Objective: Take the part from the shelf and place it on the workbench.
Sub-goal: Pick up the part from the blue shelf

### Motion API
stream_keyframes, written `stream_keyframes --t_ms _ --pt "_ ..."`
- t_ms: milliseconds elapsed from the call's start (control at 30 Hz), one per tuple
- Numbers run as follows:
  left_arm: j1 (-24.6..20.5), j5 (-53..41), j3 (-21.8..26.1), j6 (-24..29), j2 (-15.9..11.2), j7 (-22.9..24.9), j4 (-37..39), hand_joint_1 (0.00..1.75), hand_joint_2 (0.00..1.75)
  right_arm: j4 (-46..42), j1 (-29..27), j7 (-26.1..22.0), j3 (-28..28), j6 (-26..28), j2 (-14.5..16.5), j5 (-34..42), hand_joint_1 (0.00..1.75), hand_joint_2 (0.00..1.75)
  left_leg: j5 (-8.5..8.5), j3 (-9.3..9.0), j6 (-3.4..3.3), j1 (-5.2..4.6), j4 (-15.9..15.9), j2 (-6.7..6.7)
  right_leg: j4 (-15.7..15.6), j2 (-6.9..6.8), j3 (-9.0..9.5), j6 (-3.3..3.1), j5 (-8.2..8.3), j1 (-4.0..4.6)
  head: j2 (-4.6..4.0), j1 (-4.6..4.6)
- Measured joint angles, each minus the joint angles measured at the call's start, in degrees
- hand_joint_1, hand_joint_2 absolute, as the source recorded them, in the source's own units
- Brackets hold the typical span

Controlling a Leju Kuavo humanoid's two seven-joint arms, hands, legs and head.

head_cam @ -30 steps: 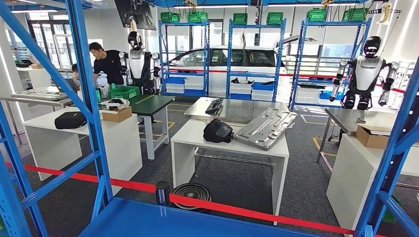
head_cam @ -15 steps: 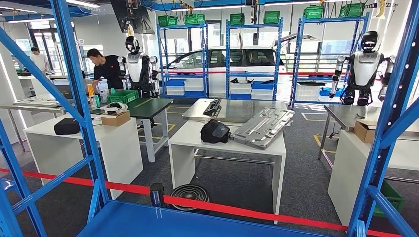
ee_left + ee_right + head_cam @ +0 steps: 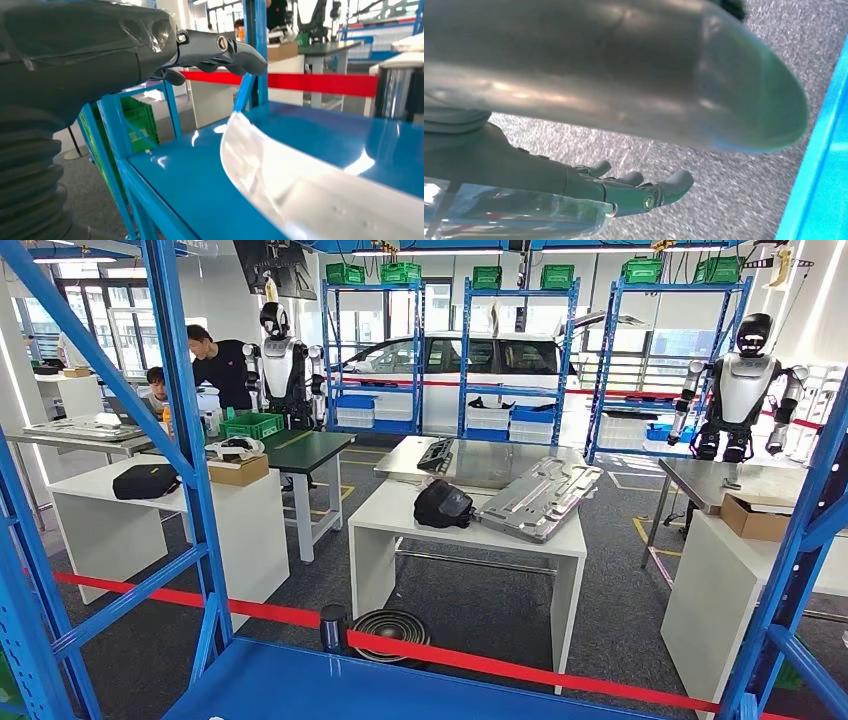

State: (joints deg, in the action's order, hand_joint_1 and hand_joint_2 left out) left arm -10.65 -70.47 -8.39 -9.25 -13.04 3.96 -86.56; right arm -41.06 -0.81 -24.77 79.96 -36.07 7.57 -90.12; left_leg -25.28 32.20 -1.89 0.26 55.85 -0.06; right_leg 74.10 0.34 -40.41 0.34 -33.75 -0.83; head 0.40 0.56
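The fingers [image 3: 220,50] of the left hand [image 3: 150,45] are reaching out nearly straight over the blue shelf [image 3: 200,190], apart and gripping nothing. The right hand [image 3: 624,192] is hanging over grey carpet, its fingers [image 3: 674,182] loosely spread and empty.

The part [image 3: 310,190], a curved shiny metal sheet, is lying on the shelf just below and beyond the left hand, not touched. The same silvery sheet [image 3: 624,70] is sitting close above the right hand, edge jutting past the shelf.

The sheet looks slick and wide, so a one-sided grip is likely to let it tilt and slide off.

In the head view, the blue shelf upright [image 3: 185,440] is standing at 9 o'clock, with a red barrier tape [image 3: 500,665] crossing at 6 o'clock. Beyond it a white worktop [image 3: 470,525] at centre is carrying a black bag [image 3: 443,504] and a grey panel [image 3: 545,498]. A person [image 3: 225,365] is bending at 11 o'clock.
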Motion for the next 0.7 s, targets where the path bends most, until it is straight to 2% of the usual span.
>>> stream_keyframes --t_ms 33,67,100,167,200,300,333,367,400,467,500,533,567,633,667,700 --pt "-0.22 -0.1 -0.19 0.0 0.2 0.0 0.5 0.0 1.75 0.47 -0.03 0.01 -0.05 0.14 -0.19 0.0 0.0 0.0 0.01 0.01 -0.02 -0.08 0.02 -0.02 -0.43 0.0 0.16 0.26 0.55 0.0 -0.01 -0.02" --pt "-0.48 -0.19 -0.36 0.0 0.36 -0.01 0.91 0.0 1.75 0.89 -0.04 0.01 -0.12 0.27 -0.38 0.0 0.0 0.0 0.01 -0.02 -0.02 -0.14 0.06 -0.06 -3.62 0.0 1.69 0.54 2.0 0.01 -0.01 -0.04" --pt "-0.81 -0.23 -0.53 0.0 0.52 -0.04 1.23 0.0 1.75 1.25 -0.01 0.0 -0.22 0.42 -0.61 0.0 0.0 0.0 0.0 -0.04 0.01 -0.19 0.12 -0.09 -8.23 -0.03 3.98 0.7 3.76 0.03 -0.01 -0.05" --pt "-1.48 -0.23 -0.79 0.01 0.73 -0.16 1.75 0.0 1.75 1.87 0.1 -0.01 -0.43 0.7 -1.05 0.0 0.0 0.0 -0.11 0.05 0.27 -0.5 0.36 -0.15 -15.87 -0.05 7.73 0.39 6.37 0.22 -0.01 -0.07" --pt "-1.73 -0.23 -0.9 0.02 0.82 -0.24 1.98 0.0 1.75 2.16 0.15 -0.01 -0.51 0.82 -1.23 0.0 0.0 0.0 -0.14 0.13 0.48 -0.59 0.45 -0.15 -17.41 -0.05 8.47 0.06 6.85 0.34 -0.01 -0.07" --pt "-2.14 -0.23 -1.25 0.07 0.96 -0.34 2.48 0.0 1.75 2.93 0.19 -0.01 -0.69 1.08 -1.51 0.0 0.0 0.0 -0.29 0.39 1.33 -0.48 0.69 -0.13 -17.86 0.02 8.63 -0.86 7.27 0.33 -0.01 -0.02" --pt "-2.3 -0.23 -1.39 0.1 0.97 -0.37 2.6 0.0 1.75 3.16 0.22 -0.01 -0.77 1.21 -1.56 0.0 0.0 0.0 -0.95 0.82 1.68 -0.37 1.56 -0.11 -17.97 0.03 8.69 -1.15 7.39 0.19 -0.01 0.03" --pt "-2.5 -0.23 -1.53 0.13 0.98 -0.4 2.76 0.0 1.75 3.4 0.25 -0.01 -0.86 1.38 -1.61 0.0 0.0 0.0 -2.18 1.75 2.03 -0.24 3.55 -0.09 -18.08 0.03 8.76 -1.44 7.51 0.03 -0.01 0.09" --pt "-2.67 -0.23 -1.68 0.15 1.0 -0.43 2.98 0.0 1.75 3.66 0.29 -0.01 -0.93 1.55 -1.66 0.0 0.0 0.0 -3.98 3.32 2.36 -0.07 6.9 -0.07 -18.09 0.02 8.77 -1.59 7.53 -0.03 -0.01 0.15" --pt "-2.89 -0.26 -2.02 0.11 1.12 -0.46 3.62 0.0 1.75 4.19 0.3 0.02 -1.04 1.84 -1.77 0.0 0.0 0.0 -7.31 7.12 2.84 0.19 15.0 -0.05 -18.04 0.02 8.72 -1.76 7.53 -0.01 -0.01 0.24" --pt "-2.95 -0.3 -2.21 0.06 1.22 -0.46 3.98 0.0 1.75 4.47 0.31 0.04 -1.09 1.96 -1.82 0.0 0.0 0.0 -7.83 8.36 2.97 0.29 17.46 -0.04 -18.01 0.03 8.71 -1.77 7.52 0.0 -0.01 0.25" --pt "-3.09 -0.35 -2.39 -0.01 1.35 -0.45 4.32 0.0 1.75 4.74 0.32 0.06 -1.17 2.07 -1.89 0.0 0.0 0.0 -7.2 8.51 3.01 0.36 17.59 -0.03 -18.0 0.05 8.73 -1.77 7.5 0.0 -0.01 0.27" --pt "-3.35 -0.42 -2.59 -0.09 1.49 -0.44 4.64 0.0 1.75 5.01 0.34 0.07 -1.25 2.17 -1.95 0.0 0.0 0.0 -5.6 7.52 2.96 0.42 15.37 -0.01 -17.99 0.08 8.79 -1.77 7.49 0.0 -0.01 0.28" --pt "-4.27 -0.61 -2.99 -0.21 1.76 -0.37 5.26 0.0 1.75 5.54 0.47 0.08 -1.42 2.39 -2.04 0.0 0.0 0.0 -1.77 3.47 2.58 0.33 7.06 -0.03 -17.97 0.16 8.87 -1.68 7.45 0.12 -0.01 0.28" --pt "-4.78 -0.73 -3.19 -0.24 1.88 -0.33 5.57 0.0 1.75 5.78 0.56 0.07 -1.48 2.51 -2.07 0.0 0.0 0.0 -0.67 1.72 2.34 0.2 3.57 -0.03 -17.93 0.19 8.79 -1.58 7.43 0.26 -0.01 0.28" --pt "-5.17 -0.83 -3.39 -0.26 2.0 -0.31 5.89 0.0 1.75 6.01 0.63 0.07 -1.53 2.61 -2.09 0.0 0.0 0.0 -0.21 0.64 2.11 0.03 1.41 -0.04 -17.9 0.2 8.66 -1.39 7.45 0.37 0.0 0.26"
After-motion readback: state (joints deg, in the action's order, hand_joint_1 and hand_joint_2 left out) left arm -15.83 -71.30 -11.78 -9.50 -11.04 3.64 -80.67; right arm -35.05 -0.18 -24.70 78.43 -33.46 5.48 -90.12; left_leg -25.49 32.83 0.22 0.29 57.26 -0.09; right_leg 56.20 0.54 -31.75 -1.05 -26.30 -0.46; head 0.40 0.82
